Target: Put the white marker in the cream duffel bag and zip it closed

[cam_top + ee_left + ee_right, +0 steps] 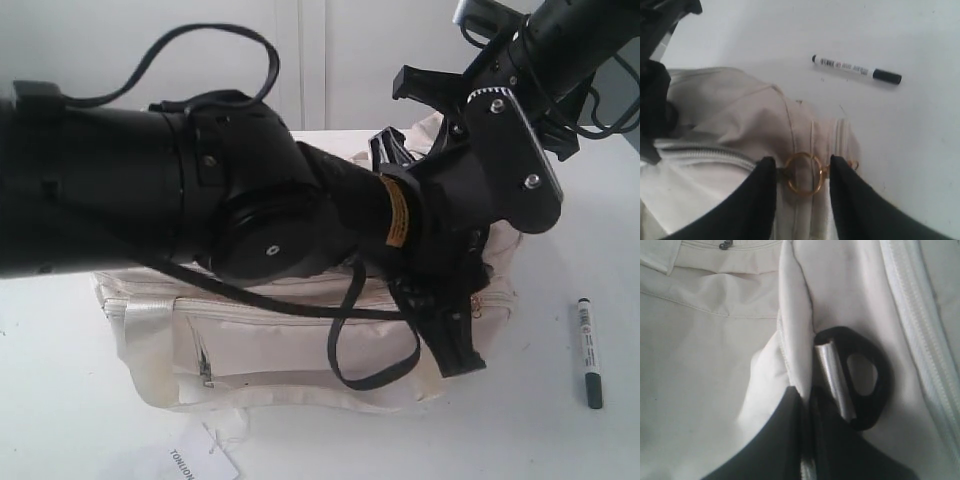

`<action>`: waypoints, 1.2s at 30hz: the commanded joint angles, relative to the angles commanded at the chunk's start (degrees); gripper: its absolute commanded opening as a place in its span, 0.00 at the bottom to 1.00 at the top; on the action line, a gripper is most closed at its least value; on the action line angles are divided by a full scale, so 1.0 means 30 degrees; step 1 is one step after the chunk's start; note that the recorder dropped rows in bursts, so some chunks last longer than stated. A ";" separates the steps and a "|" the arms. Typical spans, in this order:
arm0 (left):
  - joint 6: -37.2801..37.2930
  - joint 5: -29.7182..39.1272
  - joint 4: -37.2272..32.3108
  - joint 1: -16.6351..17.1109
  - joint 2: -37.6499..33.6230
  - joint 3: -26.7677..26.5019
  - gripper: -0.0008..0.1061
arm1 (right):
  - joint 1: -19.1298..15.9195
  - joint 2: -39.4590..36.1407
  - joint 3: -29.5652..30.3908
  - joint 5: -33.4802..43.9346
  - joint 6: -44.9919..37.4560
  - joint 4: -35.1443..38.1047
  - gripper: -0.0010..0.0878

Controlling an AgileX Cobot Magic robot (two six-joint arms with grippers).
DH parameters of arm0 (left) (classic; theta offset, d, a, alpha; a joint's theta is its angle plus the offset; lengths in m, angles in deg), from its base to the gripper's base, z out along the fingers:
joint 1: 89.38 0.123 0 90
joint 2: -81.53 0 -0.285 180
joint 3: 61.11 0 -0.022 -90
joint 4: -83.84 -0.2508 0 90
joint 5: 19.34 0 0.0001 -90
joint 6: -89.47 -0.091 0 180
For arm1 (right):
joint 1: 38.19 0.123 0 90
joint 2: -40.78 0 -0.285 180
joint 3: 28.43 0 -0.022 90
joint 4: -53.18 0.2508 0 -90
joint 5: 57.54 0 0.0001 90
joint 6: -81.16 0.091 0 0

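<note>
Two dark fingers of the left gripper (801,164) stand apart at the right end of the cream duffel bag (270,352), with the gold ring zip pull (803,154) between them; whether they touch it I cannot tell. The right gripper (803,396) is pinched together on a fold of the bag's fabric, just beside a black strap ring (881,390). The white marker (855,69) lies on the white table (600,230) right of the bag, apart from both jaws.

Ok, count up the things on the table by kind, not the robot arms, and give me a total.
cream fabric duffel bag: 1
white marker with dark cap: 1
white paper tag: 1
Total: 3
</note>
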 joint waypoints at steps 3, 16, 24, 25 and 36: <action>0.0219 -0.0194 -0.0040 -0.0096 0.0000 -0.0043 0.41 | 0.0000 0.0000 0.0000 -0.0045 0.0000 0.0000 0.01; 0.3496 -0.1756 -0.6020 -0.1544 -0.1853 -0.0124 0.41 | 0.0000 0.0000 0.0000 -0.0026 0.0000 -0.0035 0.01; 0.5668 -0.0555 -0.8561 -0.1544 -0.2273 -0.0757 0.41 | 0.0000 0.0000 0.0000 -0.0009 0.0000 -0.0072 0.01; 0.5707 -0.0428 -0.8561 -0.1544 -0.2331 -0.0757 0.41 | 0.0000 0.0000 0.0000 -0.0009 0.0000 -0.0072 0.01; 0.6528 0.0191 -0.8492 -0.1544 -0.2705 -0.0757 0.41 | 0.0000 0.0000 0.0000 -0.0009 0.0000 -0.0072 0.01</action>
